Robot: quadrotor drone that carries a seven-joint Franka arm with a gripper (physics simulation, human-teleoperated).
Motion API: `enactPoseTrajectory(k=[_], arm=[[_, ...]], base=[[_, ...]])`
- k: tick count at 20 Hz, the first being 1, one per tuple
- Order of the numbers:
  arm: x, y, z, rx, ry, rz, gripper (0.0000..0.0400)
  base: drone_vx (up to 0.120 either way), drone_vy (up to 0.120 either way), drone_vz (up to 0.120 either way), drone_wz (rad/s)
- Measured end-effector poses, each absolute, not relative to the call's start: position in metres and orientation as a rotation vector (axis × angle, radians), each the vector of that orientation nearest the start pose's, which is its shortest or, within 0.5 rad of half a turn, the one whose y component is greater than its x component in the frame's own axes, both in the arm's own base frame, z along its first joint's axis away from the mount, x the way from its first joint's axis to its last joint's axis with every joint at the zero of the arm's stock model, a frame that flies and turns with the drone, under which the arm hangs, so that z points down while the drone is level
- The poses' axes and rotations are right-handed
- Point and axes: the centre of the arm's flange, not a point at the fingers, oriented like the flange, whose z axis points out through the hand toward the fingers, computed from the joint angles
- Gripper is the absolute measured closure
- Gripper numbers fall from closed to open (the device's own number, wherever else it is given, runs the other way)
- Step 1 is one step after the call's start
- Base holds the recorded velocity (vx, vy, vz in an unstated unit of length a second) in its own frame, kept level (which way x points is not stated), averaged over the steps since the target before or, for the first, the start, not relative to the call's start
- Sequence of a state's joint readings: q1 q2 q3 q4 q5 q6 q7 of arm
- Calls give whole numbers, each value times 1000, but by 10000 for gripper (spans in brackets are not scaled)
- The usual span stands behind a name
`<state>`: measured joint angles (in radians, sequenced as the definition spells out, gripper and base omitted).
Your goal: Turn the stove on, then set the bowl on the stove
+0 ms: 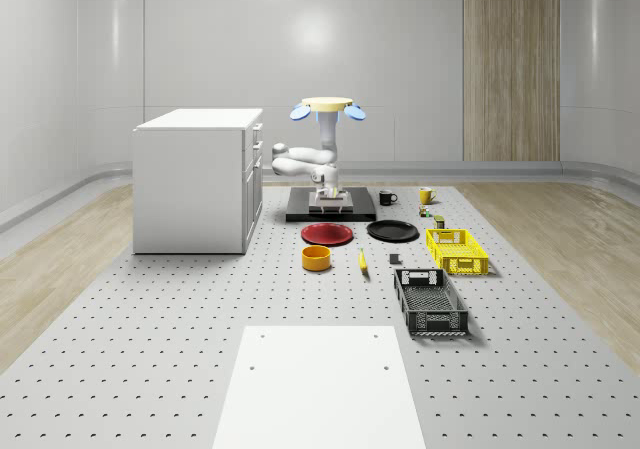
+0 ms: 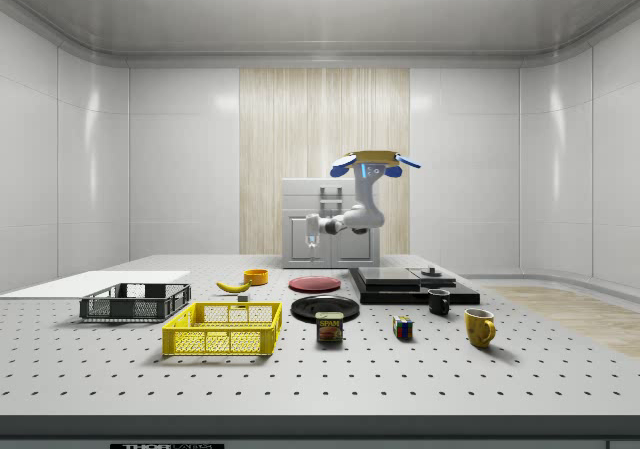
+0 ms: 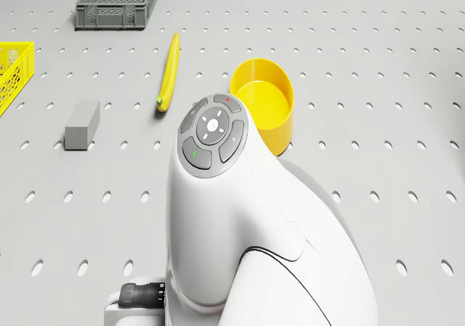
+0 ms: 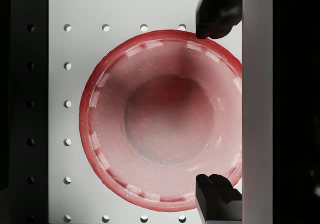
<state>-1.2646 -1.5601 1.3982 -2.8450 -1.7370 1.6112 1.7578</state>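
Drone [image 2: 372,161] hovers in the air by the near edge of the stove [image 2: 410,284], clear of the counter [image 1: 150,369]. Its arm folds out and down, away from the stove.

Gripper [image 2: 312,239] hangs well above the red plate [image 2: 314,283] and points straight down at it. In the wrist view the two dark fingers [image 4: 217,14] stand apart, one at each side of the plate's rim — nothing is held between them, and they are not touching the plate.

Bowl [image 1: 316,258]: yellow, upright, on the counter beyond the red plate from the gripper, on the side away from the stove and well apart from it. A banana [image 1: 362,261] lies near the bowl, and a small grey block [image 3: 81,125] lies further out past the banana.

Stove: flat black slab behind the gripper, with a knob [image 2: 431,270] on top. The knob's setting cannot be told.

Other items to the gripper's side:
- black plate [image 1: 392,231], beside the red plate
- yellow crate [image 1: 457,249] and dark crate [image 1: 430,301]
- black mug [image 2: 439,301] and yellow mug [image 2: 480,326]
- coloured cube [image 2: 402,327]
- a tin [image 2: 330,326] — its label reads "SPAM"

A white cabinet [image 1: 200,179] stands on the opposite side of the gripper.
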Motion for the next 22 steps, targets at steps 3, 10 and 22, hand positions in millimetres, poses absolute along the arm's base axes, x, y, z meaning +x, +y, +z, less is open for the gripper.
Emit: enactPoseTrajectory(k=[3,10,22], arm=[[315,-18,487,1,-2,786,0],[315,-18,487,1,-2,786,0],[315,-18,487,1,-2,786,0]], base=[[120,0,0,0],[120,0,0,0],[120,0,0,0]])
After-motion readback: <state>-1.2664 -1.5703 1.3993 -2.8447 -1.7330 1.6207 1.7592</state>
